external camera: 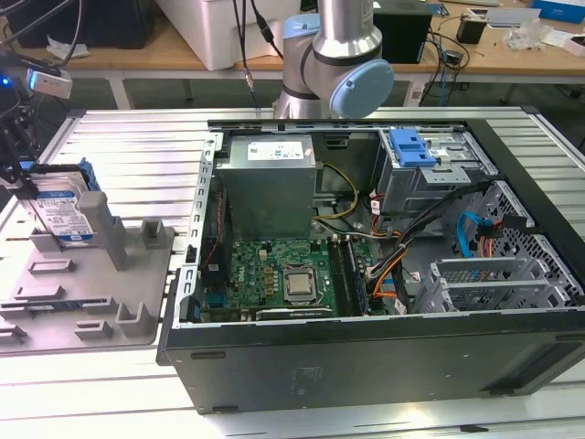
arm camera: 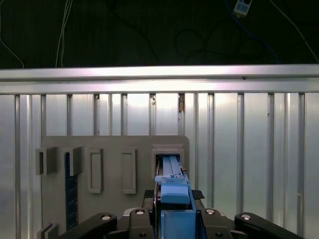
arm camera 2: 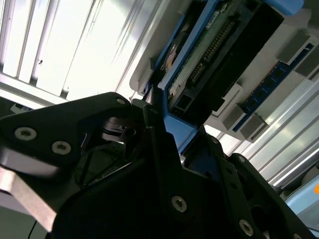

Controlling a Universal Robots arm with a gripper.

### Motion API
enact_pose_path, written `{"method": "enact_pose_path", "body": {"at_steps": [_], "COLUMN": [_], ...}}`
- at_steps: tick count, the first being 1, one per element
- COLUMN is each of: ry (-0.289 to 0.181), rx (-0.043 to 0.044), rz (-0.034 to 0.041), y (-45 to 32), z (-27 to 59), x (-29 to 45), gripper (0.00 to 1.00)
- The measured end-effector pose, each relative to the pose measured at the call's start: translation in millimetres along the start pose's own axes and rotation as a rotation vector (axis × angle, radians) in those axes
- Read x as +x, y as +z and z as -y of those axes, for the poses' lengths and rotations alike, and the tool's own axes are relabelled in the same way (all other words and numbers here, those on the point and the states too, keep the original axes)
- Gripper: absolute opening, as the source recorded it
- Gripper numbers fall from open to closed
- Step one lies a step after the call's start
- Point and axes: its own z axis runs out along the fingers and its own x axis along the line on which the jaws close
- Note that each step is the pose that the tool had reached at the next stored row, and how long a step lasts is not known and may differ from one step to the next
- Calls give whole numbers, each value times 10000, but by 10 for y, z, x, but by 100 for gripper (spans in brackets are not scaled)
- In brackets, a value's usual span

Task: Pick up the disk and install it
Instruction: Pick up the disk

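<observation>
Slotted aluminium tabletop (external camera: 128, 146); wooden workbench (external camera: 512, 59) behind, cables on it; dark floor (arm camera: 149, 30).

Nothing legible (nor on the disk (external camera: 64, 215)).

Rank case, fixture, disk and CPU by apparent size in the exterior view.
Largest to smallest in the exterior view:
1. case
2. fixture
3. disk
4. CPU
No close calls: each looks clearly bigger than the next.

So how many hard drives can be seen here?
1: the disk stands upright in the grey fixture, at the exterior view's left. The drive cage could hide more.
</observation>
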Motion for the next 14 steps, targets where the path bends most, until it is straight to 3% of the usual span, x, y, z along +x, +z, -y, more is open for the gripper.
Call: {"method": "enact_pose_path", "body": {"at_steps": [14], "ry": [0], "rx": [2], "rz": [-4], "y": [1], "z": [0], "x": [2], "gripper": [37]}}
